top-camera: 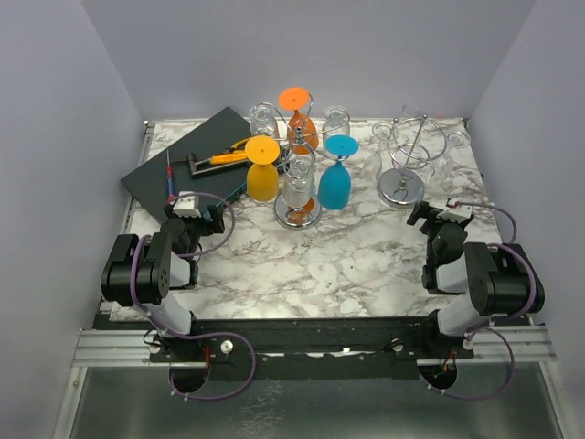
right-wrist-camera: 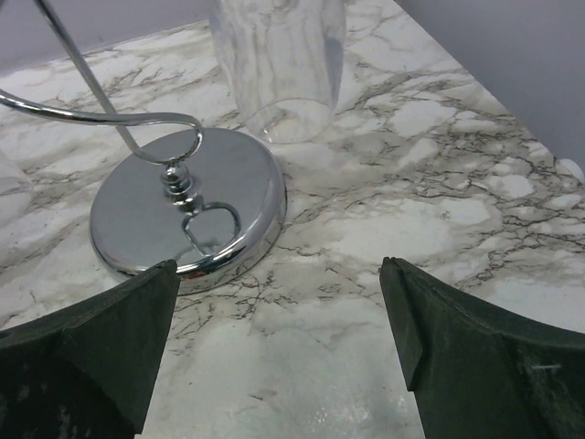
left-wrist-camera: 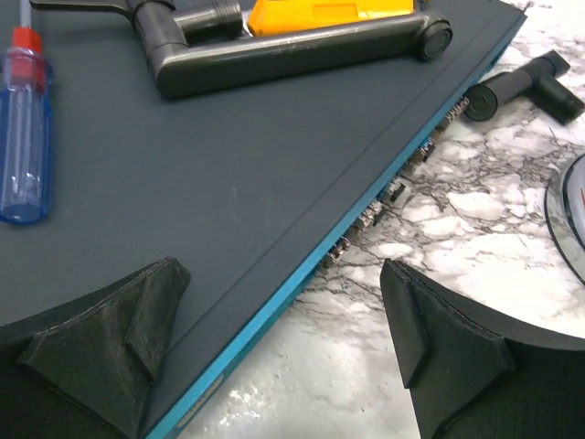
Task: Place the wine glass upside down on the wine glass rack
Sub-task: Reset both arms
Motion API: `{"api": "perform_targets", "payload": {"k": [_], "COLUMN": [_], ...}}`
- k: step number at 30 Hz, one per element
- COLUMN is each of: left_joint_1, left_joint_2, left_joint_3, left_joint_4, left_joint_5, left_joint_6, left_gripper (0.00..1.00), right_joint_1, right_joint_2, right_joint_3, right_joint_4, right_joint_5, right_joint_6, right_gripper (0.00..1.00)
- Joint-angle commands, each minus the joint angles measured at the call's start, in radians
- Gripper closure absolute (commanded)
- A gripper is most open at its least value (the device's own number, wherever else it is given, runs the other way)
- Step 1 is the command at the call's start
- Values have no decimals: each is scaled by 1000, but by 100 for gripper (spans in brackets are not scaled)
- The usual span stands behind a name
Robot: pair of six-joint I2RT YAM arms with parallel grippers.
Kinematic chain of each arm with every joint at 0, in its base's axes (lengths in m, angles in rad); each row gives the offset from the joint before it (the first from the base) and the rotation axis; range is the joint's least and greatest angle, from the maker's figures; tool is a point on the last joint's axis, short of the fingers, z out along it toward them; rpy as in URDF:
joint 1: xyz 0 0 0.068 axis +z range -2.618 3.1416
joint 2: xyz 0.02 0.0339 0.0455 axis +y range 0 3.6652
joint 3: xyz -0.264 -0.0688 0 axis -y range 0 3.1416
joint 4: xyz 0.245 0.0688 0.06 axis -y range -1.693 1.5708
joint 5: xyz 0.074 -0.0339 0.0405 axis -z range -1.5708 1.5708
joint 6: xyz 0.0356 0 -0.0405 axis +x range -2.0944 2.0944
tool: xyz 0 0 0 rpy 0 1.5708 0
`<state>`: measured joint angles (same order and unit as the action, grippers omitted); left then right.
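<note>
Both left gripper (left-wrist-camera: 283,357) and right gripper (right-wrist-camera: 279,347) gape empty; the clear wine glass (right-wrist-camera: 279,64) by the chrome rack (right-wrist-camera: 183,210), far-right corner of the worktop (right-wrist-camera: 439,229), seems light, slick, fragile, so pinch its stem.

You are looking at nothing readable here: no text, label, brand or number is showing clearly in any view. The dark flat device (left-wrist-camera: 228,183), the screwdriver (left-wrist-camera: 23,137), the yellow tool (left-wrist-camera: 329,14) and the wine glass rack (right-wrist-camera: 183,210) are showing only plain surfaces.
</note>
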<state>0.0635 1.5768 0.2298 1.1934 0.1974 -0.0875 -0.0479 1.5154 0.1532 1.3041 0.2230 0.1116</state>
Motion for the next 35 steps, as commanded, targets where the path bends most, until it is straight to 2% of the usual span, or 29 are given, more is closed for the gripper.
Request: {"api": "perform_targets", "payload": {"k": [1,3,4,6,8,35], "left_joint_1": [6,6,6,6,7,6], "left_joint_2": [63,88,86,77,75,76], "left_joint_3": [-26,-22,-13,38,105,92], "left_joint_4": [186,216,202,95,-43,-17], "left_joint_5": [-20,-36,-35,-43,-84,-87], "left_joint_6": [-4,-17,-18,-18,-37,-40], "left_gripper": [1,1,1,1,1,1], "right_joint_1": [-7,-7,-7,-7,-33,-36], "right_joint_2": [82,127,126,125,118,118], "right_joint_3": [-13,-10,8,74,86,75], "right_joint_4": [161,226,190,64,28,56], "right_joint_5": [-100,-107,-103,-66,-106,-108], "right_joint_6": [-49,-63,-61,-44,-23,-28], "right_gripper": [0,0,0,0,0,0]}}
